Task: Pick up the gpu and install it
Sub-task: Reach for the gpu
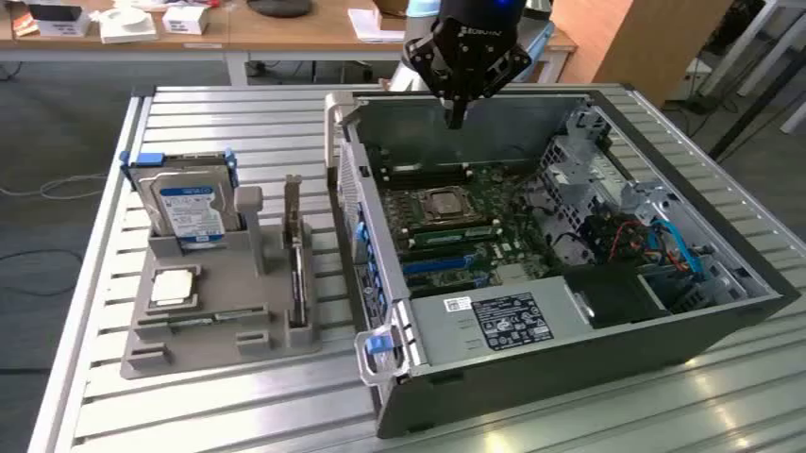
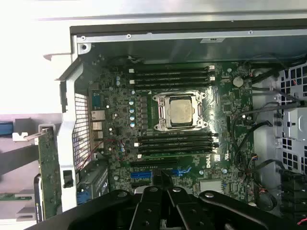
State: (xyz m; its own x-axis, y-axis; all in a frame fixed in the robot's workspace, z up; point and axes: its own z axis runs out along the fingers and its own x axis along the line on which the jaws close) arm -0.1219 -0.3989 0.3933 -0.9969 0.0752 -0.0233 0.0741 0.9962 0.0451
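The gpu point(image 1: 296, 257) is a thin dark card standing on edge in a slot of the grey holder point(image 1: 208, 344), at the exterior view's left of the open computer case point(image 1: 529, 377). In the wrist view the gpu point(image 2: 47, 167) appears as a green board edge with a metal bracket, outside the case wall. My gripper point(image 1: 456, 115) hangs over the far side of the case, well away from the card. Its fingers point(image 2: 162, 181) are shut with nothing between them, above the motherboard point(image 2: 120, 120) near the CPU socket.
The holder also carries a silver hard drive point(image 1: 189, 209), a processor chip point(image 1: 173, 288) and a memory stick point(image 1: 202, 322). Inside the case are the CPU socket point(image 1: 441, 206), cables point(image 1: 629, 236) and a power supply point(image 1: 504, 319). Desks stand behind the slatted table point(image 1: 240, 118).
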